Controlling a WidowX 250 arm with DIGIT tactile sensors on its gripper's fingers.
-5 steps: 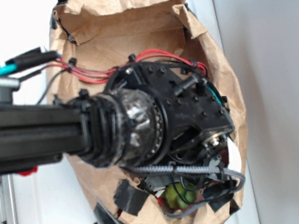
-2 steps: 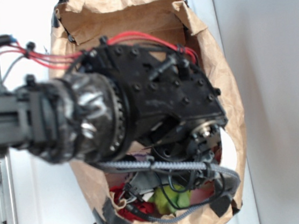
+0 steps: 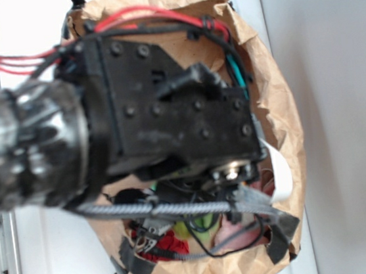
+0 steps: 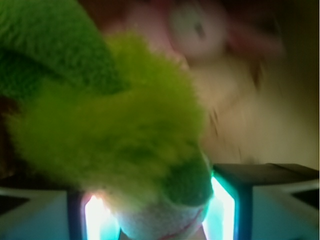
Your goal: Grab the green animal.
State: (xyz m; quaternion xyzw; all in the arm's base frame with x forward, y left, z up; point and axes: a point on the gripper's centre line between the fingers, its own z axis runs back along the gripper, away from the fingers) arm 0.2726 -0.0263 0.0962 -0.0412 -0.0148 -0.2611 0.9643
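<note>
The green animal (image 4: 125,145), a fuzzy lime-green plush frog with a pale cream face, fills the wrist view. Its face sits between the two fingers of my gripper (image 4: 157,215), which is shut on it; the left finger (image 4: 95,217) and the right finger (image 4: 223,205) both press its sides. In the exterior view only a small patch of the green animal (image 3: 182,230) shows under the black wrist housing (image 3: 167,112), inside the brown paper bag (image 3: 279,113). The fingers themselves are hidden there.
A pink plush bunny (image 4: 195,30) lies just behind the frog, also seen low in the bag (image 3: 247,232). A red wrinkly ball (image 3: 162,243) lies at the bag's lower left. The bag's crumpled walls ring the gripper closely. White surface surrounds the bag.
The arm has come up toward the exterior camera and looks much larger. The green patch under it has shifted left, and the red ball and pink bunny have come into sight.
</note>
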